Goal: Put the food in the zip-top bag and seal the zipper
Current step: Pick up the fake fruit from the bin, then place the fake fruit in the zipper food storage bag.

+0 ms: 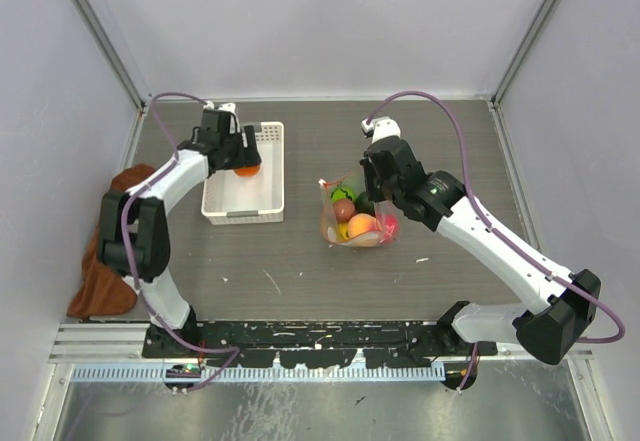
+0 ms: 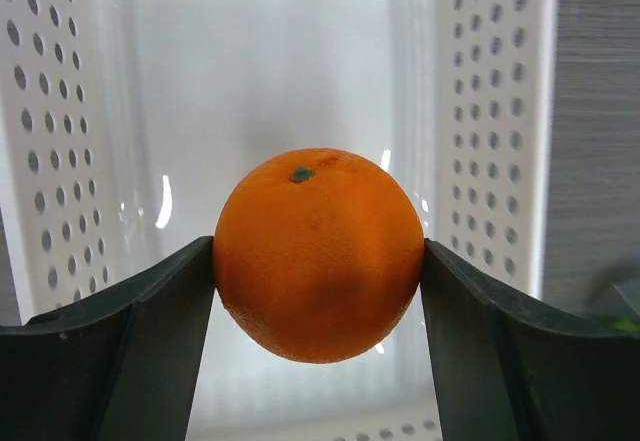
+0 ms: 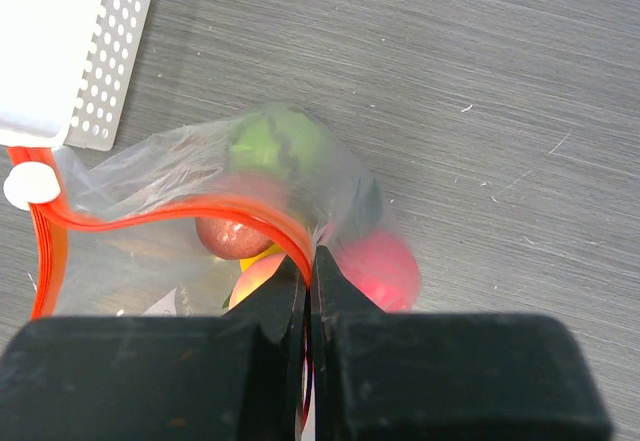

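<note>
The left gripper [image 1: 244,165] clamps a round orange toy fruit [image 1: 246,170] over the white perforated plastic basket [image 1: 243,213]. The right gripper [image 1: 384,219] pinches the clear crinkly zip-top bag [image 1: 352,229] mid-table, with bare grey tabletop [image 1: 300,271] to its right.

Left wrist: both fingers press the orange's sides, and the basket walls stand well apart.

Right wrist: the jaws are shut on the red-orange zipper strip [image 3: 150,217], and the mouth gapes leftward. A green fruit [image 3: 275,141] and a maroon one [image 3: 225,236] show through the plastic. The basket's corner lies near.

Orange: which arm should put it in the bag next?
Left arm: its jaws hold the orange over the basket. The right arm has its jaws shut on the bag, at the red rim, so it's busy.
</note>
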Controlling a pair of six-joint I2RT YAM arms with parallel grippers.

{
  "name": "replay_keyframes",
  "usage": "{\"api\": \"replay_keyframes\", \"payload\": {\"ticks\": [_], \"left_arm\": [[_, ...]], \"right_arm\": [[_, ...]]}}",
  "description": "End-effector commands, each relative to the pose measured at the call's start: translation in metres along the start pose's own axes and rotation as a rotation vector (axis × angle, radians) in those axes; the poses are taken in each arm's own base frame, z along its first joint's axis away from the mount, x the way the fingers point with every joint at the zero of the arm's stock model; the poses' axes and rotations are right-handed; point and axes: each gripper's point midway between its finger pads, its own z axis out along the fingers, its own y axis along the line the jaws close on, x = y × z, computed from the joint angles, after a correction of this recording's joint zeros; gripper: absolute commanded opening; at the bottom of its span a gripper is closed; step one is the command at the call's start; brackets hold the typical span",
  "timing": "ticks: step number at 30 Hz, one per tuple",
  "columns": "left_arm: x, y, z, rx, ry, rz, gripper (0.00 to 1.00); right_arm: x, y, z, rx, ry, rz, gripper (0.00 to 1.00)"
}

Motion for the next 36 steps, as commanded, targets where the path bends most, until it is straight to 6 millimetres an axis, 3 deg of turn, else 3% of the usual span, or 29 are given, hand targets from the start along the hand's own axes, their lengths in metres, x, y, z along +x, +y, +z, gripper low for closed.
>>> {"api": "replay_keyframes", "payload": {"ticks": [1,12,14,23,30,36], "left_arm": [[-0.031,-0.045,-0.056,0.180,-0.150,-0.048,0.51],[-0.009,-0.105,-0.153,0.396,-0.253,-0.005,0.50],[-0.008,-0.115,-0.179,0.445,-0.296,0.011,0.50],[0.019,-0.167,-0.245,0.663,-0.380,0.119,0.49],[0.031,-0.209,-0.285,0.835,-0.456,0.215,0.49],[0.047,-0.247,-0.304,0.935,-0.503,0.323,0.49]], "right_arm": [[-0.015,0.002,-0.003,-0.014,-0.061,0.028,0.06],[-0.014,0.001,-0.003,-0.013,-0.063,0.034,0.06],[-0.014,0.001,-0.003,-0.014,-0.063,0.036,0.06],[-0.012,0.002,-0.005,-0.024,-0.063,0.046,0.06],[-0.011,0.005,-0.006,-0.038,-0.060,0.055,0.06],[-0.014,0.006,-0.009,-0.046,-0.068,0.062,0.06]]}}
